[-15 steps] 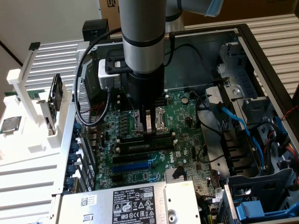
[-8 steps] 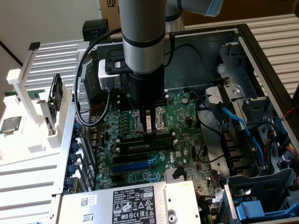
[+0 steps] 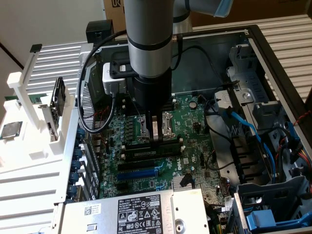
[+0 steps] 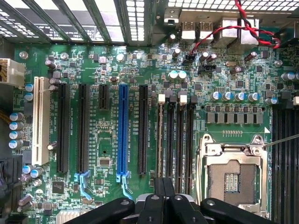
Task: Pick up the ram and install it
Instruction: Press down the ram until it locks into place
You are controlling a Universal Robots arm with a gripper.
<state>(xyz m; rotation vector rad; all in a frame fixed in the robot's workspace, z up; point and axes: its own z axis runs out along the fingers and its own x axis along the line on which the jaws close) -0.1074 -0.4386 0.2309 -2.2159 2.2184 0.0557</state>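
The ram (image 3: 139, 147) stands on edge in one of the long memory slots on the green motherboard (image 3: 192, 161), inside the open computer case. In the wrist view it is a thin pale strip (image 4: 160, 140) in the slot closest to the expansion slots, with three black empty slots (image 4: 180, 140) beside it. My gripper (image 3: 156, 138) points straight down over the middle of that stick, its fingers shut together. The fingertips (image 4: 164, 184) are near the slots' middle. Whether they press on the ram's top edge I cannot tell.
The silver processor socket (image 4: 233, 175) lies right beside the memory slots. A blue expansion slot (image 4: 123, 130) and black ones run parallel. A white rack (image 3: 29, 161) holding a processor chip (image 3: 10, 130) stands at the exterior view's left. Blue cables (image 3: 243, 126) and the power supply (image 3: 131, 212) crowd the case.
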